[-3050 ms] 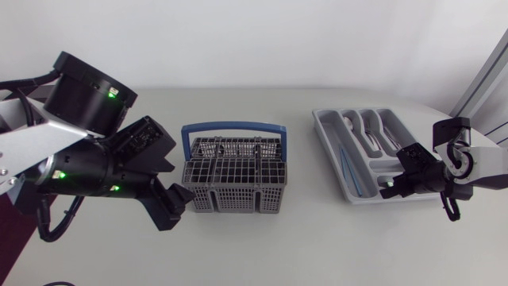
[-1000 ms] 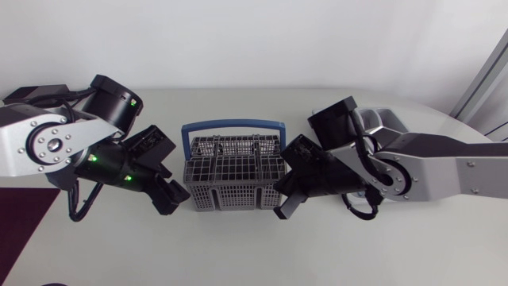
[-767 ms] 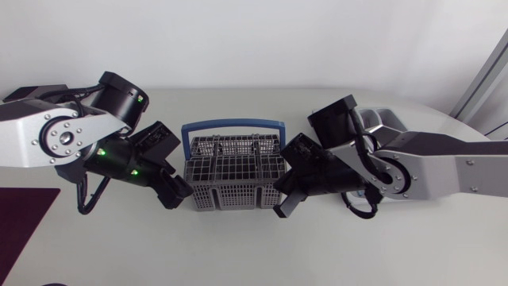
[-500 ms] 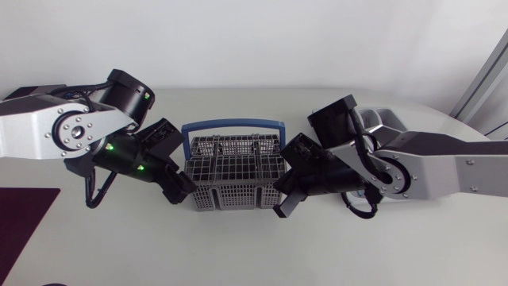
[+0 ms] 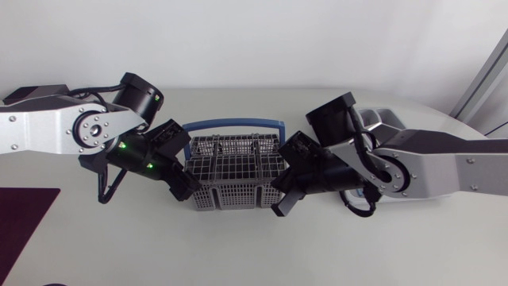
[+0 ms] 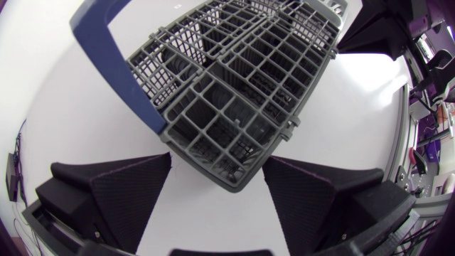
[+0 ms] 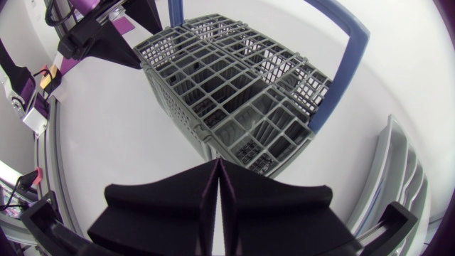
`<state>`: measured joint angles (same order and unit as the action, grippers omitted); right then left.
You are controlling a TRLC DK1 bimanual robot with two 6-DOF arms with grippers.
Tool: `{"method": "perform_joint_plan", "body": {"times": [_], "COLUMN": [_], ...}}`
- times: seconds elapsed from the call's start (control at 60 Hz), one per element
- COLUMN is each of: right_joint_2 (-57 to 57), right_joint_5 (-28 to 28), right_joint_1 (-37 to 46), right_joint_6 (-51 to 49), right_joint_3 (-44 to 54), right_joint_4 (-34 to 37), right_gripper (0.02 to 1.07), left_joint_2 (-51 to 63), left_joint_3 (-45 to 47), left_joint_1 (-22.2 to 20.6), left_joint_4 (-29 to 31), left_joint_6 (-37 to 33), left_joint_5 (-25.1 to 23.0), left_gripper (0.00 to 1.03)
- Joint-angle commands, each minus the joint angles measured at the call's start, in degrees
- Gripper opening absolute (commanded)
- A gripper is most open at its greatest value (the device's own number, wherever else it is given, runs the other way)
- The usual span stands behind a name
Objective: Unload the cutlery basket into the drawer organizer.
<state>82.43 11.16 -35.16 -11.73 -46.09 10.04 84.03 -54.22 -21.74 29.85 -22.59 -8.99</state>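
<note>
**Desk:** What are we looking at?

**Photographer:** A grey plastic lattice cutlery basket [image 5: 232, 171] with a blue hoop handle, standing on a pale, matte table [image 5: 238, 246]. The left hand [image 6: 217, 162] is at one end of the basket. Its broad black fingers [image 6: 121, 192] are spread wide, one on either side of the basket's near corner, and as far as I can see they touch nothing. The right hand [image 7: 217, 171] is just beside the basket's other end, fingers pressed together and holding nothing.

**Desk:** And the destination?

**Photographer:** The grey plastic drawer organizer [image 7: 398, 178] lies beyond the basket's right-hand end. From above, the right arm [image 5: 429, 163] hides most of it. I can't tell through the lattice whether any cutlery is left in the basket.

**Desk:** What could go wrong?

**Photographer:** In my judgement the basket looks light. A pinch on one corner could tilt it or skid it sideways. A wedge finger could also snag in the open grid. If the closed right hand pushes in, it could shove the basket into the left hand.

**Desk:** The setting?

**Photographer:** The table is plain and smooth and probably gives the basket little grip; nothing of the room bears on the job
</note>
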Motion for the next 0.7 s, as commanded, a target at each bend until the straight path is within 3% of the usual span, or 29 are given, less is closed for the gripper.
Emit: {"method": "perform_joint_plan", "body": {"times": [0.0, 0.433, 0.683], "right_joint_2": [0.4, -4.6, -10.6], "right_joint_5": [-0.1, 0.2, -0.8], "right_joint_1": [-0.4, -1.5, -1.4], "right_joint_6": [1.4, 1.3, 1.0], "right_joint_3": [-1.1, 0.6, 2.1], "right_joint_4": [0.1, 3.2, 5.7], "right_gripper": [0.07, 0.07, 0.08], "left_joint_2": [1.1, 1.2, -5.6], "left_joint_3": [-2.1, -2.1, 0.0], "left_joint_1": [0.7, 1.1, 1.8], "left_joint_4": [-0.6, -0.8, 0.7], "left_joint_6": [-0.8, -0.5, -0.5], "left_joint_5": [0.0, 0.7, 0.7], "left_gripper": [0.98, 0.98, 0.98]}}
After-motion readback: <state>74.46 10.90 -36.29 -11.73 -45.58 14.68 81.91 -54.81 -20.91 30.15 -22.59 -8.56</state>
